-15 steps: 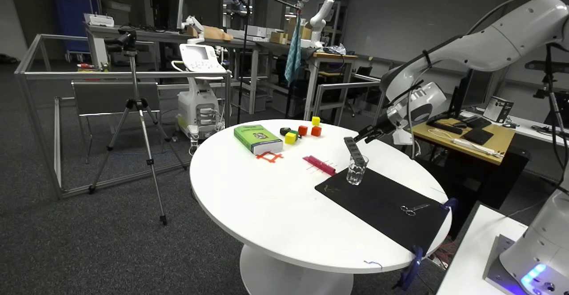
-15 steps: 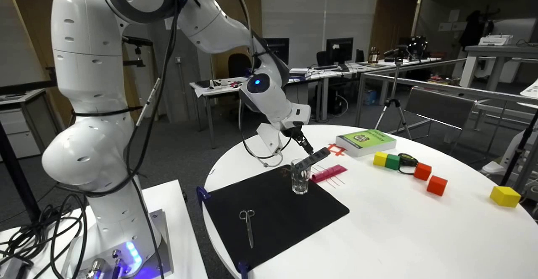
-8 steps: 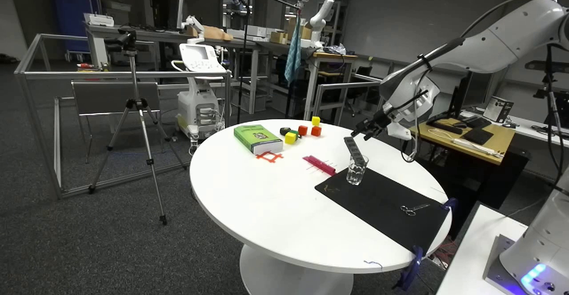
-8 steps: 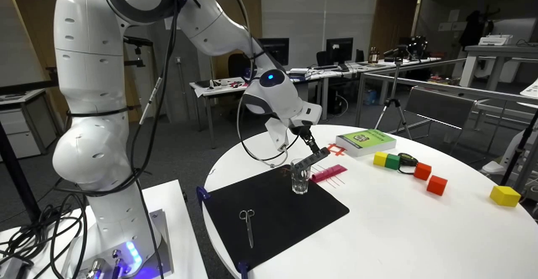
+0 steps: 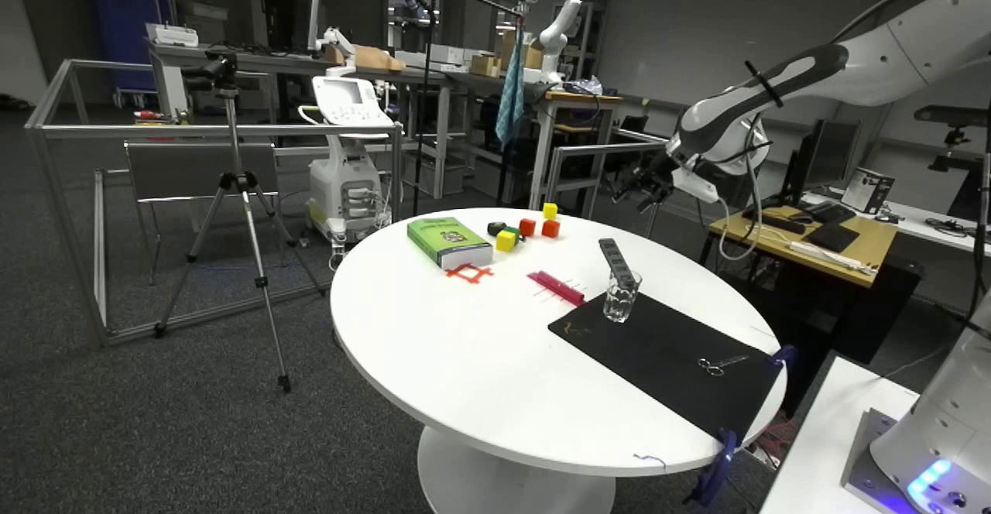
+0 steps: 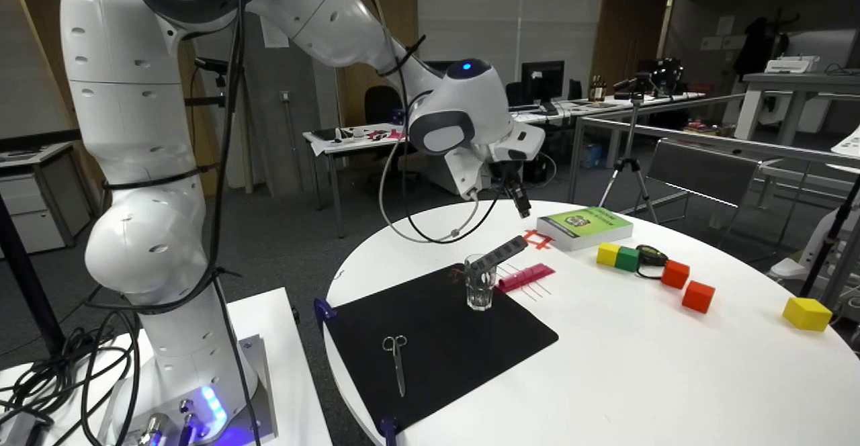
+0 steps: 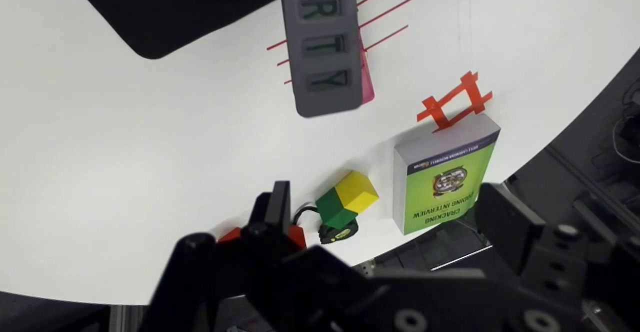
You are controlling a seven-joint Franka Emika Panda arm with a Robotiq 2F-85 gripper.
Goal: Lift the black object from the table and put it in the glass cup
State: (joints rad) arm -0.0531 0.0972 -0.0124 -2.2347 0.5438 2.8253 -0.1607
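The black object (image 5: 612, 256) is a dark grey-black bar with letters on its face. It stands tilted in the glass cup (image 5: 618, 306), its lower end inside and its upper end above the rim. The bar (image 6: 505, 253) and the clear cup (image 6: 479, 293) also show in an exterior view. The cup stands on the black mat on the round white table (image 5: 464, 344). In the wrist view the bar (image 7: 325, 62) is at the top; the cup is almost wholly out of frame. My gripper (image 7: 386, 192) is open and empty. In both exterior views it (image 5: 630, 200) hangs above the table, apart from the bar.
The mat (image 6: 430, 338) carries scissors (image 6: 398, 359). A pink holder with thin sticks (image 6: 524, 276) lies beside the cup. A green book (image 6: 584, 226), red tape (image 6: 537, 239), a tape measure (image 6: 652, 255) and several coloured blocks (image 6: 675, 274) are further along the table.
My gripper has risen and moved away from the bar's upper end, and the wrist has turned. The bar and the cup have stayed in place.
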